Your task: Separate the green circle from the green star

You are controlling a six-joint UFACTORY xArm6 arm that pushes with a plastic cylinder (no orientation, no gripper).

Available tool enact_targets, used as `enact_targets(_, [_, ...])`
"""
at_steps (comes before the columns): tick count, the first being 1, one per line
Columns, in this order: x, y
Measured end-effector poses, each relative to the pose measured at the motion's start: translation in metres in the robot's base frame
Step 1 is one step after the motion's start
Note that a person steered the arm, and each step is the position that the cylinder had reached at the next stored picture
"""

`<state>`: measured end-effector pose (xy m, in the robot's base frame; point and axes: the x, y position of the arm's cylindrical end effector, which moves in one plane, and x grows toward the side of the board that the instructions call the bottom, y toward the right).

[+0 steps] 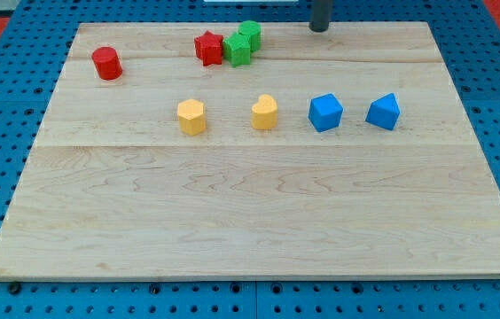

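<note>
The green circle (250, 34) sits near the view's top edge of the wooden board, touching the green star (238, 50) just below and left of it. The red star (208, 48) presses against the green star's left side. My tip (320, 28) is at the view's top, to the right of the green circle with a gap between them; it touches no block.
A red cylinder (106, 63) stands at the upper left. In a row across the middle are a yellow hexagon (191, 116), a yellow block (265, 112), a blue block (325, 112) and another blue block (383, 112). The board (250, 221) lies on a blue pegboard.
</note>
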<state>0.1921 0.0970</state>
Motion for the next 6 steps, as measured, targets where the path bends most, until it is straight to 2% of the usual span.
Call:
enact_targets(1, [0.001,-0.038])
enact_targets(2, [0.001,-0.113])
enact_targets(3, [0.003,-0.161])
enact_targets(4, [0.015,-0.144])
enact_targets(6, [0.054,-0.038])
